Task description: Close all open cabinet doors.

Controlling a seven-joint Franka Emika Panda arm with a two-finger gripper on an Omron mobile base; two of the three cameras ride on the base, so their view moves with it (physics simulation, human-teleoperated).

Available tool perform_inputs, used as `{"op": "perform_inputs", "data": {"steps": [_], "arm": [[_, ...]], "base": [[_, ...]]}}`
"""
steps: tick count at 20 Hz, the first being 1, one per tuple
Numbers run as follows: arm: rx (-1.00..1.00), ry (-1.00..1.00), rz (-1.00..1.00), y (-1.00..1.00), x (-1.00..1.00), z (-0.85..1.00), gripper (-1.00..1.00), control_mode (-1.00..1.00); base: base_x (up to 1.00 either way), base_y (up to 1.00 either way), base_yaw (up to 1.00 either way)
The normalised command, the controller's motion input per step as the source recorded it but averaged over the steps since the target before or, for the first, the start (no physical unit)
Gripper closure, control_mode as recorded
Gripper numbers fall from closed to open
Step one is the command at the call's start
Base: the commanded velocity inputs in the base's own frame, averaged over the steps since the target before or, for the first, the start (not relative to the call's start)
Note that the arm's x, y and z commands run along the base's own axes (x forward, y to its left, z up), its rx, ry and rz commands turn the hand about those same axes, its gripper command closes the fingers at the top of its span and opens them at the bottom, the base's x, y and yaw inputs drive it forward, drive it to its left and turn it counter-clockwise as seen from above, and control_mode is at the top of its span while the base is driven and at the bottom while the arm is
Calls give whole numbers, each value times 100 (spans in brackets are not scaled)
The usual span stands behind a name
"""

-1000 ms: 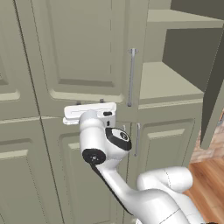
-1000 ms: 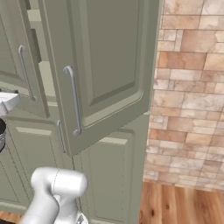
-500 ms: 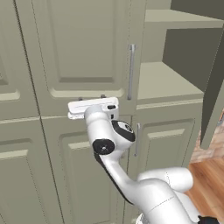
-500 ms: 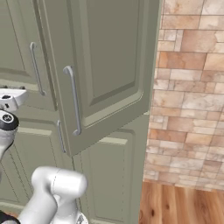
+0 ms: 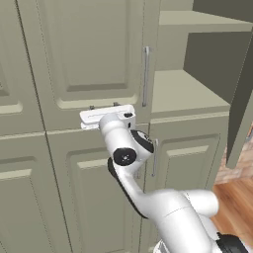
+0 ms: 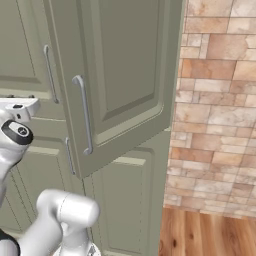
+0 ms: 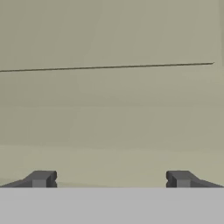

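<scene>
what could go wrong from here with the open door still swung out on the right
1. The white arm's pincer sits open, close against the closed sage grey-green upper door, well left of the swung-open sage door with the long silver bar handle. Reaching across may clip that door's edge.
2. The exposed shelf lies behind it; a push at a poor angle could leave the door ajar.
3. The hand view faces flat panel, so aiming at the open door looks hard.

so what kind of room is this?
Likely a kitchen, rendered: a wall of sage cabinet doors with silver bar handles, one open door baring shelves, beside a brick wall and wood floor.
</scene>
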Motion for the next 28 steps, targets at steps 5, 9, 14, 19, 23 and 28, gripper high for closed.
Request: {"op": "perform_inputs", "data": {"steps": [5, 9, 14, 19, 23, 28], "arm": [[0, 0, 6, -3, 24, 0, -100, -100], [0, 0, 6, -1, 21, 0, -100, -100], [0, 0, 4, 0, 13, 0, -100, -100], [0, 0, 1, 0, -1, 0, -100, -100], [0, 0, 0, 0, -9, 0, -100, -100], [0, 0, 0, 0, -18, 0, -100, -100]], "base": [[0, 0, 0], [0, 0, 0], [0, 0, 0], [0, 0, 0], [0, 0, 0], [0, 0, 0]]}}
